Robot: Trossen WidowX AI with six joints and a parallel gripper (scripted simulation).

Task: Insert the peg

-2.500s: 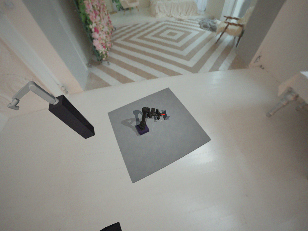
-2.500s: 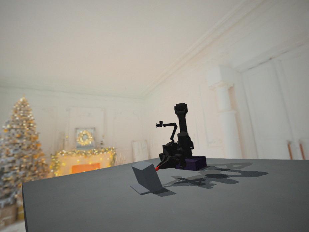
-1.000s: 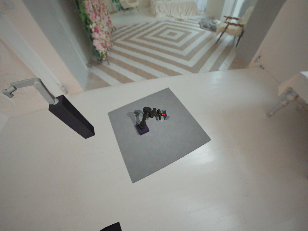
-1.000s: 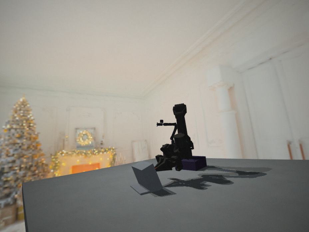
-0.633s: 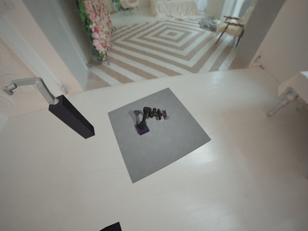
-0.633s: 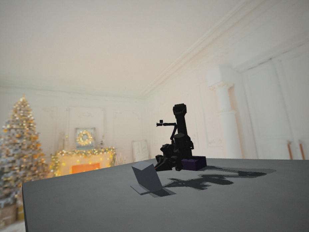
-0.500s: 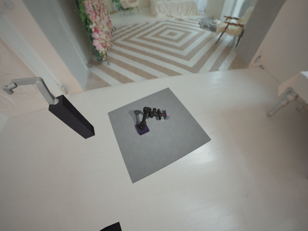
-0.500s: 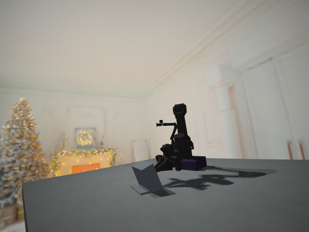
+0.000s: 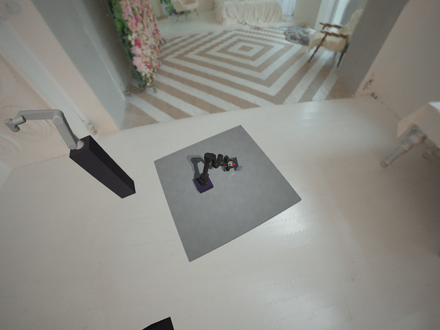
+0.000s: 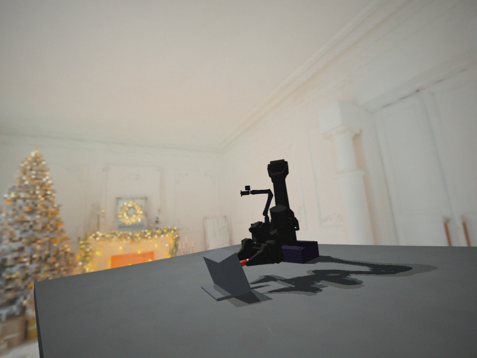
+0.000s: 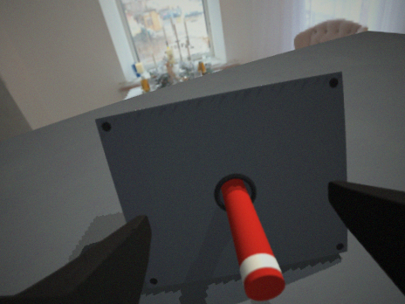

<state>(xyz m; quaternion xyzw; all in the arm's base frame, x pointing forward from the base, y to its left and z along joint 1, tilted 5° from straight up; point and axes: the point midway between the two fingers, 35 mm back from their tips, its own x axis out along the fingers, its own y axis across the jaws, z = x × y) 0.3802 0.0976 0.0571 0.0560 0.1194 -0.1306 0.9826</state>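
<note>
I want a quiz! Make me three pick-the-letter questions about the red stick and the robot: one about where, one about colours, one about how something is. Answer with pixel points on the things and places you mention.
1. Where is the red peg's (image 9: 233, 164) (image 10: 243, 262) (image 11: 250, 227) far end?
A) on the purple block
B) at the hole in the panel
C) on the floor

2. What colour is the band near its other end?
A) white
B) green
C) blue

3. How is the gripper (image 11: 238, 208)?
A) shut on the peg
B) shut on nothing
C) open

Answers:
1 B: the wrist view shows that end inside the dark ring on the panel (image 11: 166, 166) (image 10: 227, 274).
2 A: a white band circles the red.
3 C: its fingers stand wide apart, either side of the peg.
</note>
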